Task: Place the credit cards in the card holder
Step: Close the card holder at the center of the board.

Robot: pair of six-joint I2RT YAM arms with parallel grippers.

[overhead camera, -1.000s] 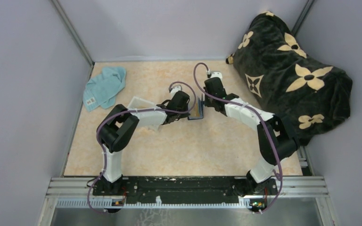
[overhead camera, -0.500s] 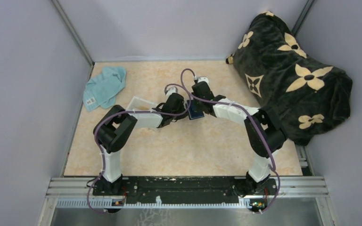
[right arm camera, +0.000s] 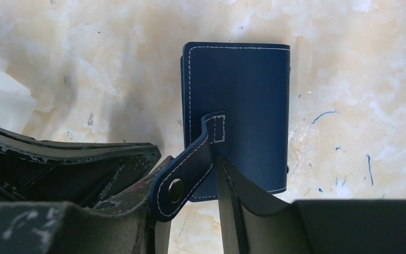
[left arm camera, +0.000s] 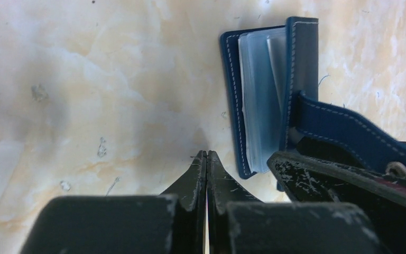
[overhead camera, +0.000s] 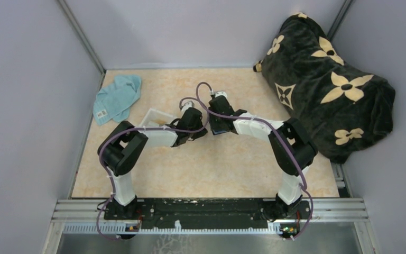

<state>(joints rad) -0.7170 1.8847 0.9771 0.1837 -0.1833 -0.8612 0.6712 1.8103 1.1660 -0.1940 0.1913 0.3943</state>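
The card holder [right arm camera: 238, 100] is a navy-blue wallet lying flat on the marble table, its cover closed over clear sleeves [left arm camera: 259, 100]. Its snap strap [right arm camera: 187, 169] rests loose across the left finger of my right gripper [right arm camera: 189, 159], whose jaws stand apart just in front of the wallet's near edge. My left gripper [left arm camera: 206, 154] is shut on nothing, its tips on the table just left of the wallet. From above, both grippers [overhead camera: 203, 132] [overhead camera: 217, 123] meet at the card holder [overhead camera: 219, 128]. The credit cards are hidden.
A clear plastic tray [overhead camera: 156, 117] sits just left of the left arm's wrist. A teal cloth [overhead camera: 117, 98] lies at the back left. A dark flowered blanket [overhead camera: 328, 79] fills the back right corner. Grey walls enclose the table.
My right arm swung left and folded the wallet's raised cover down shut. Its jaws then opened off the wallet. The left arm shifted slightly left, still shut.
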